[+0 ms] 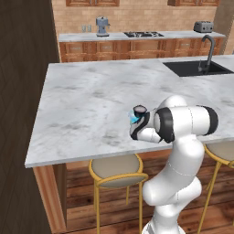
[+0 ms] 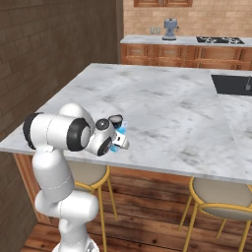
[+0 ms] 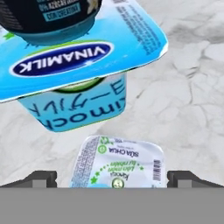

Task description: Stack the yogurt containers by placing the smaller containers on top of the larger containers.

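- My gripper [image 3: 112, 177] hangs low over the marble counter [image 1: 91, 96], jaws spread as wide as they go, holding nothing. The two dark fingertips [image 3: 41, 178] stand either side of the small blue cup [image 3: 118, 164].
- The small blue cup sits nearest me, between my open jaws, its foil lid printed green and white. I judge it light and thin-walled, easy to crush; I would take it by the sides just under the rim.
- Just beyond it stands the wide blue tub [image 3: 78, 83], its flat lid overhanging. The dark cup [image 3: 50, 17] already rests on top of that lid.
- The tub's lid looks smooth, so anything stacked there could slide.
- The counter is grey-veined marble, near its front edge; stools [image 1: 116, 171] stand below.
- Farther off, a black sink [image 1: 196, 68] with a faucet, then wooden cabinets [image 1: 137, 48], a stove [image 1: 144, 34] and a toaster [image 1: 203, 26].
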Tool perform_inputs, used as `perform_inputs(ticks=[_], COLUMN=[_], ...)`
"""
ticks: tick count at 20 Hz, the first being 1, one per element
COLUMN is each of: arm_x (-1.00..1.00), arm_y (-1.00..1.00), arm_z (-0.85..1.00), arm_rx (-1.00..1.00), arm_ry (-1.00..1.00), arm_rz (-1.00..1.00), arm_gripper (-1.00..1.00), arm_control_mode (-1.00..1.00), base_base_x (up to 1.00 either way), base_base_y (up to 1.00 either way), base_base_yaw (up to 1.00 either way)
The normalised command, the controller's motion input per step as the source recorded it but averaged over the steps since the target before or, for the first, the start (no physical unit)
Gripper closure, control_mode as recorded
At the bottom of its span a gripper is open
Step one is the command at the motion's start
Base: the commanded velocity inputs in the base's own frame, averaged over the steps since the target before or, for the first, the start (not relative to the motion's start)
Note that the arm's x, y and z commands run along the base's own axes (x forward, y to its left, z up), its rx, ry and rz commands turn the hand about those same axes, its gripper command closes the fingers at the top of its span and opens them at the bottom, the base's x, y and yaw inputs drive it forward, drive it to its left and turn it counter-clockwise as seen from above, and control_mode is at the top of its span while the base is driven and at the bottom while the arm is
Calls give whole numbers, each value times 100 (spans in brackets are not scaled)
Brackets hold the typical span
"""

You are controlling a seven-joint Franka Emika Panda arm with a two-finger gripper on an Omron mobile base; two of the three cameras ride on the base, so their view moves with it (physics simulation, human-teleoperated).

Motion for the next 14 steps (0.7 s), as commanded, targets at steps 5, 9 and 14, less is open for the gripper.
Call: perform_inputs(ticks=[5, 9, 14], arm_x=[17, 1, -1], arm_y=[-3, -1, 0], arm_z=[-9, -1, -2], arm_rx=[0, 0, 0], arm_ry=[-3, 0, 0], arm_rz=[0, 0, 0], arm_gripper=[-100, -100, -100], arm_control_mode=[-100, -100, -100], base_base_x=[0, 0, 0], base_base_y=[0, 0, 0], base_base_yaw=[0, 0, 0])
